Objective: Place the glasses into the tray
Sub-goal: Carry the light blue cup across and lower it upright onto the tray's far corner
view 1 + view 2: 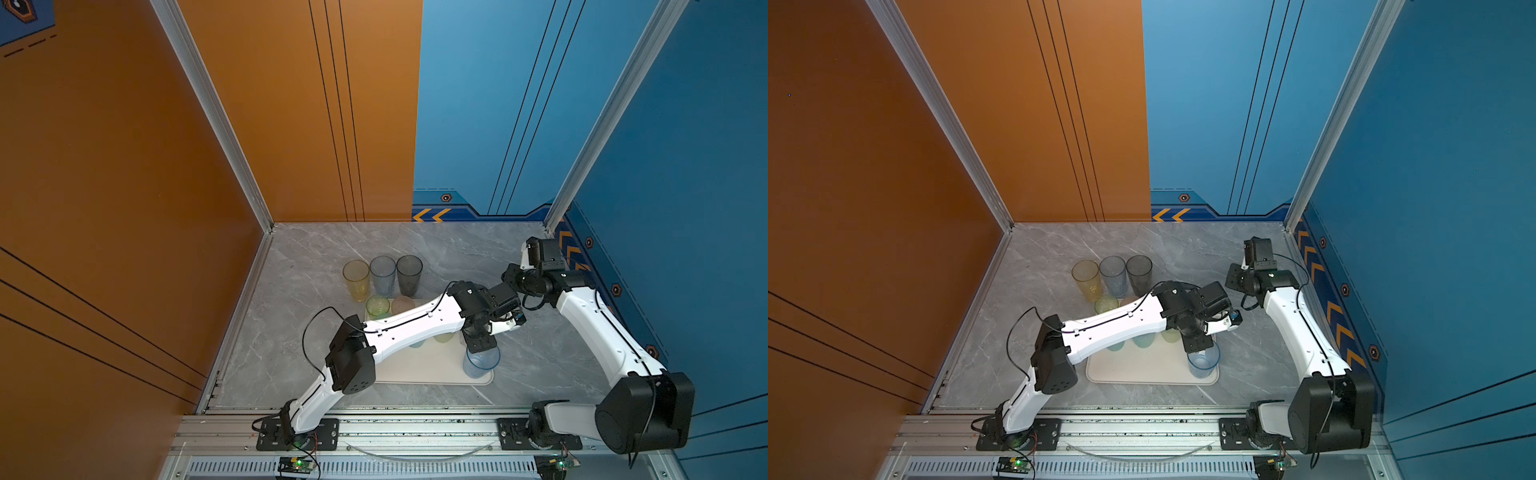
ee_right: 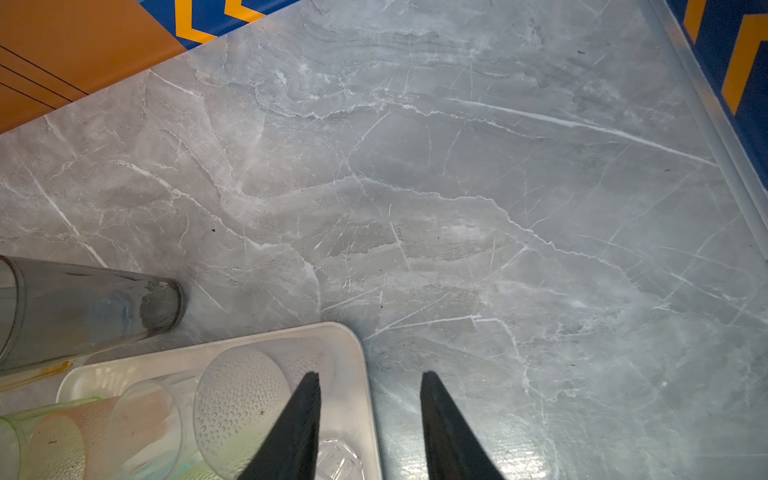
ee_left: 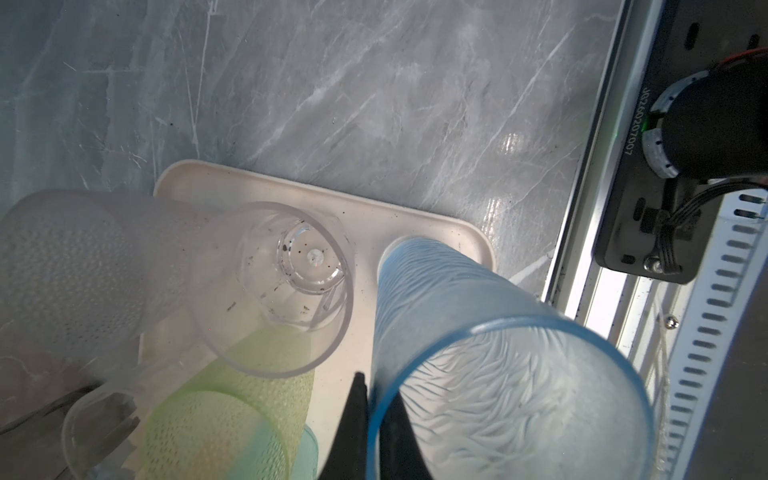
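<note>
Flagging risks before you're letting go. Your left gripper (image 3: 376, 419) is clamping shut on the rim wall of the tall, frosted pale-blue plastic tumbler (image 3: 457, 311), one finger inside and one outside. That tumbler is standing in the near right corner of the wide cream-white tray with rounded corners (image 1: 415, 376), with its base very close to the raised rim. I'm not seeing whether the base is sitting flat.

- If you're opening while it's leaning or riding the rim, it's likely tipping out onto the grey marble tabletop (image 2: 498, 208).
- If you're lifting off-vertical, the inner finger is probably dragging the rim along.
- The clear smooth tumbler (image 3: 291, 282) is standing just beside it, so a sideways exit is risking a knock.

Your right gripper (image 2: 370, 428) is hanging partly open with nothing in it, high over the bare marble beyond the tray's far right corner. The tall yellow tumbler (image 1: 356, 280), blue-grey tumbler (image 1: 382, 274) and smoky tumbler (image 1: 409, 274) are waiting outside the tray.
</note>
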